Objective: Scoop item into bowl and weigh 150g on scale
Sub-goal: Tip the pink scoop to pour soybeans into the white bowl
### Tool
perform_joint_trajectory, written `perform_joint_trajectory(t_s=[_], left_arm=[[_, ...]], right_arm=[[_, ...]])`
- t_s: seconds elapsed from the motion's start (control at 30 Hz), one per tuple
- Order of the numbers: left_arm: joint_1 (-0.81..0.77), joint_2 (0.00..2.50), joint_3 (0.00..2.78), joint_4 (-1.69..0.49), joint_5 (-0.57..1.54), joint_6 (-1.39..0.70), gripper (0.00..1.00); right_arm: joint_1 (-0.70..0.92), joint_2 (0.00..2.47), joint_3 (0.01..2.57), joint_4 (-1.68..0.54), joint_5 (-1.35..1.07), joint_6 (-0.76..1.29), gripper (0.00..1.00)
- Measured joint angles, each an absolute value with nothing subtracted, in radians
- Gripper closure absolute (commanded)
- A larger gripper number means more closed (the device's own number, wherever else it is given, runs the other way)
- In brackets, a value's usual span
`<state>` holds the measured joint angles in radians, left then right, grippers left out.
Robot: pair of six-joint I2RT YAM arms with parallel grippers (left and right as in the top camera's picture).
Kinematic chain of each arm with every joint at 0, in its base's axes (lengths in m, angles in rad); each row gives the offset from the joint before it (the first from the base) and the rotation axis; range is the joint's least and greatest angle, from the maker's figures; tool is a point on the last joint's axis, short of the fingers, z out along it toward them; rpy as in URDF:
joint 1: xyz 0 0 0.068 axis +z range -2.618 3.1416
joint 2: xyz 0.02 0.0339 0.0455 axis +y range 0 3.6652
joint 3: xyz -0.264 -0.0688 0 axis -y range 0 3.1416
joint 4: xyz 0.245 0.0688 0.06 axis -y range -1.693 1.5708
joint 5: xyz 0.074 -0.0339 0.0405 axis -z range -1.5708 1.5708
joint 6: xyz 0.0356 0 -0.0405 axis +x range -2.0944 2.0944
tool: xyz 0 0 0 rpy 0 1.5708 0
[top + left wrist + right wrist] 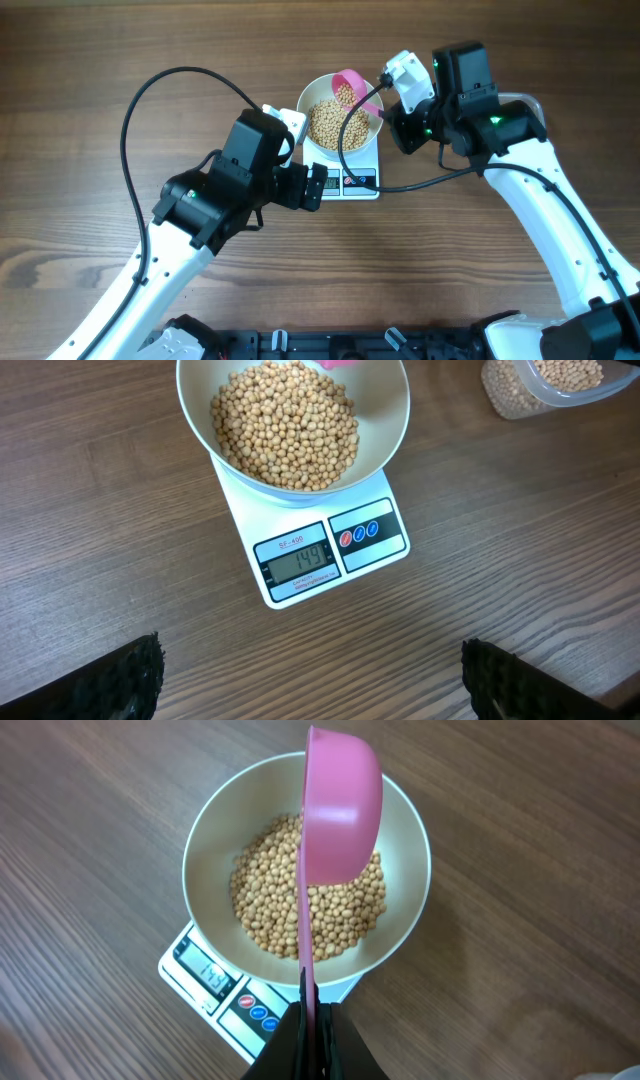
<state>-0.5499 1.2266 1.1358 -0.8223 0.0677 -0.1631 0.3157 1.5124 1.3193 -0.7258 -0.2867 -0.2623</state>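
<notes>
The white bowl (341,125) sits on the small white scale (359,182), holding a heap of tan beans (285,425). The scale's grey display (296,563) is lit and reads about 149. My right gripper (312,1020) is shut on the thin handle of a pink scoop (340,815), which hangs turned on its side over the bowl's far rim, a few beans in it in the overhead view. My left gripper (310,680) stands wide open with only bare table between its fingers (120,680), just to the left of the scale.
A clear plastic tub (545,385) with more beans stands at the top right of the left wrist view, beyond the scale. Black cables from both arms loop over the wooden table (80,80), one crossing the bowl's right side.
</notes>
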Motion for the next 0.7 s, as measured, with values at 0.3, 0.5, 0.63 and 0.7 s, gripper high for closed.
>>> perform_joint_trajectory(t_s=[0.3, 0.5, 0.63, 0.7], left_arm=[[-0.55, 1.227, 1.136, -0.822, 0.068, -0.163, 0.0], [-0.55, 1.227, 1.136, -0.822, 0.068, -0.163, 0.0], [-0.55, 1.227, 1.136, -0.822, 0.068, -0.163, 0.0], [-0.55, 1.227, 1.136, -0.822, 0.068, -0.163, 0.0]], right_arm=[[0.316, 1.512, 1.319, -0.738, -0.26, -0.29, 0.96], [0.316, 1.512, 1.319, -0.762, -0.263, -0.311, 0.96], [0.316, 1.512, 1.319, -0.75, -0.266, -0.286, 0.96], [0.316, 1.512, 1.319, -0.742, -0.272, -0.274, 0.96]])
